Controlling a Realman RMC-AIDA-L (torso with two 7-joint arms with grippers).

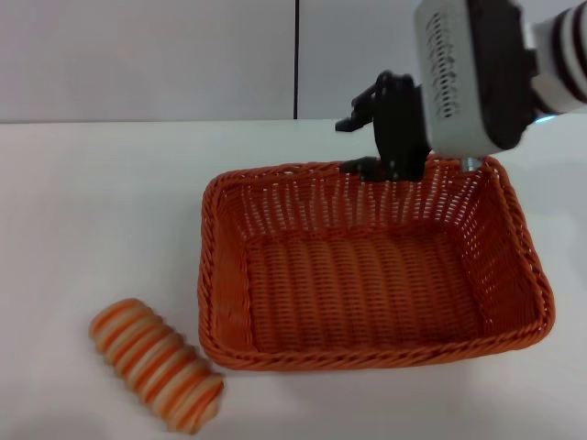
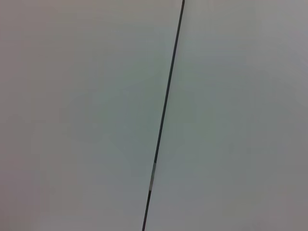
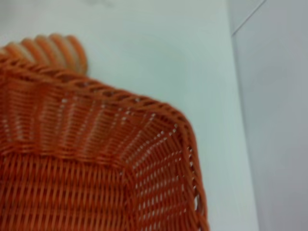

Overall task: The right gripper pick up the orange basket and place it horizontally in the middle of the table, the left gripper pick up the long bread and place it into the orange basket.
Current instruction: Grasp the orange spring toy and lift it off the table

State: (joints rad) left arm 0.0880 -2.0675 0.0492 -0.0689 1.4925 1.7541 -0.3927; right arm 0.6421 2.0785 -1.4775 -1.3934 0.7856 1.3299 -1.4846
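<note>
The orange basket (image 1: pixel 226 275) lies flat on the white table (image 1: pixel 92 202), long side across the view, with nothing inside. My right gripper (image 1: pixel 358 144) hangs at the basket's far rim, right of centre, open, one black finger just inside the rim and the other beyond it. In the right wrist view the basket's woven wall and a corner of its rim (image 3: pixel 96 125) fill the lower left of the picture from close up. The long bread (image 1: pixel 156 365), striped orange and cream, rests on the table off the basket's near left corner; its end (image 3: pixel 53 48) shows past the rim. My left gripper is out of view.
A pale wall with a dark vertical seam (image 1: pixel 296 60) stands behind the table; the left wrist view shows only that wall and the seam (image 2: pixel 166 106). White tabletop lies bare left of the basket and behind the bread.
</note>
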